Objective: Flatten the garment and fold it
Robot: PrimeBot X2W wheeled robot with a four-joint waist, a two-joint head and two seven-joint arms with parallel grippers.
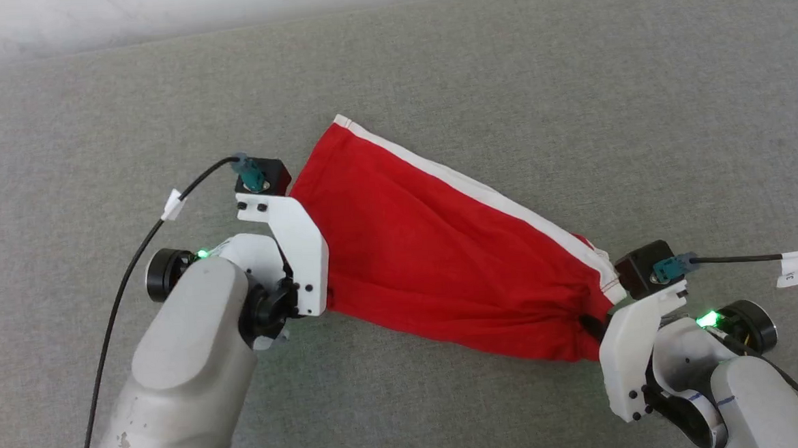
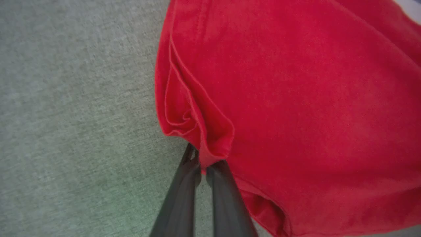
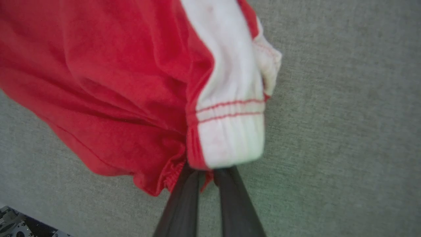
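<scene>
Garment, a bright red soft fabric shorts-like piece with a white band down one long edge, was stretched between my two arms over the grey-green woven cloth surface. In the head view it ran on a diagonal: upper end toward my left arm, lower end toward my right, white band along the far side. Fabric was wrinkled, with creases bunching toward the right end. Couldn't tell whether the middle rested on the surface or hung just clear of it.

My left gripper, two long dark fingers, was closed on the garment's left end. Left wrist view: red hemmed edge rolled over into a small fold right at the tips, with cloth pinched between them. The rest of the red panel spread off to that view's right.

My right gripper was clamped on the opposite end, at the gathered corner. Right wrist view: red puckered edge caught between the fingers, and the blunt end of the white band, crossed by two red stitch lines, just above the tips.

Head view also had a black cable with a white tag trailing from my left wrist and a second tagged cable off my right wrist.
</scene>
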